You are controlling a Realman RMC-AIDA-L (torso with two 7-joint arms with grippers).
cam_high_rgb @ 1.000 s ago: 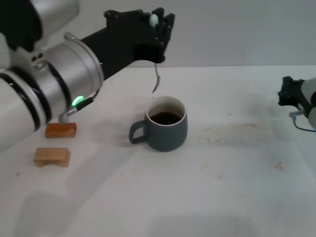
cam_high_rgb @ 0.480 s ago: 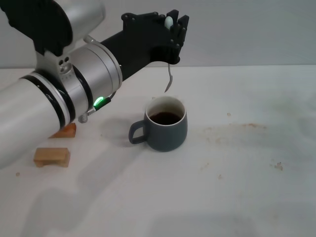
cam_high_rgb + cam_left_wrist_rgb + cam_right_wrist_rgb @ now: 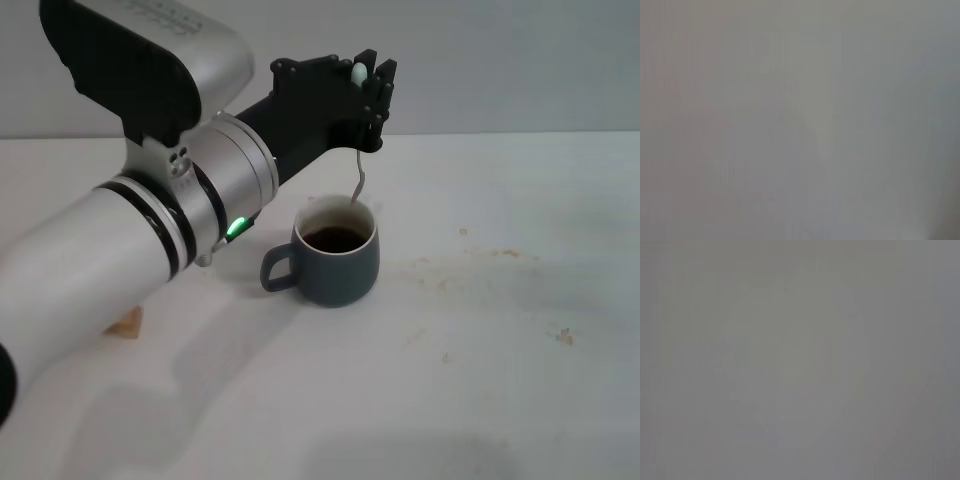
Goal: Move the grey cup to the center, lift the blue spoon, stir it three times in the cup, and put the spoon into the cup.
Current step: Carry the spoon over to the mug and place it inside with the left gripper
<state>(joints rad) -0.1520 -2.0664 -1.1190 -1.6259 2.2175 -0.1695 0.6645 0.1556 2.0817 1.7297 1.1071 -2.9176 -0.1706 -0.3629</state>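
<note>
**Mia:** White table (image 3: 500,400) fills most of what we see, with a grey wall behind it. What is the big thing on it?

**Ben:** The biggest thing is the left arm (image 3: 150,240), silver and black, reaching across from the left side. Next is the grey cup (image 3: 335,262). It sits near the middle of the table, handle to the left, with dark drink inside.

**Mia:** And the left gripper (image 3: 362,85)?

**Ben:** It hangs above the cup, behind the rim. Its fingers are pinched tight on the pale top of the blue spoon (image 3: 358,170). The spoon hangs straight down, and its tip is right at the back rim of the cup.

**Mia:** What could go wrong?

**Ben:** I think the spoon tip could bump the rim, not go inside. That could push the cup or twist the spoon in the fingers. If it stirs too hard, the drink could splash out. If the fingers let go too high, the spoon could bounce out.

**Mia:** Anything smaller?

**Ben:** A bit of a wooden block (image 3: 128,322) peeks out under the arm. The right gripper is not in sight.
</note>
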